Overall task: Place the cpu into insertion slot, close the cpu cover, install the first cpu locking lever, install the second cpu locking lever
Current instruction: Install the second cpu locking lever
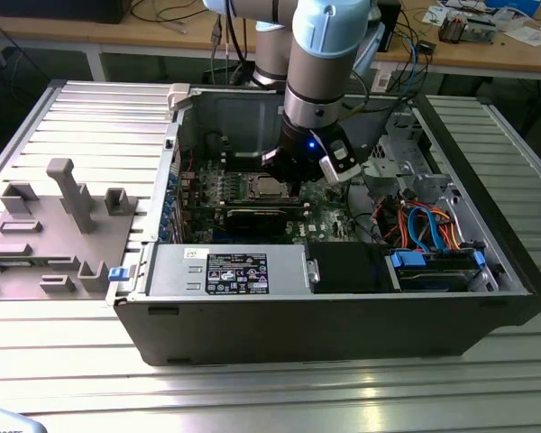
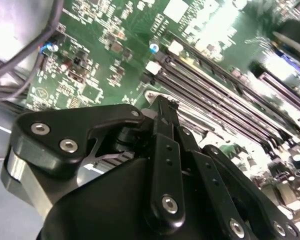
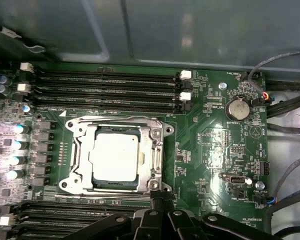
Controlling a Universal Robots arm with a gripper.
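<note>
The cpu (image 3: 115,156) lies flat in the insertion slot (image 3: 76,165), its silver top showing through the cut-out of the cpu cover (image 3: 155,152), which looks lowered around it; in the exterior view the same chip (image 1: 269,187) sits on the green motherboard (image 1: 329,197) inside the open computer case (image 1: 252,311). So the seating and the cover look done, and the levers seem to be the step in hand.

The hand (image 3: 161,196) hovers at the socket's edge, its black tip close to the frame corner by a screw (image 3: 152,185). Its fingers are closed, with nothing between them.

To do this well, I judge the tip should bear on the thin lever only, not on the cover plate or the chip, and push along the lever's own swing until it hooks. The memory slots (image 3: 107,92) run just beside the socket, and loose cables (image 3: 285,107) lie near.
</note>
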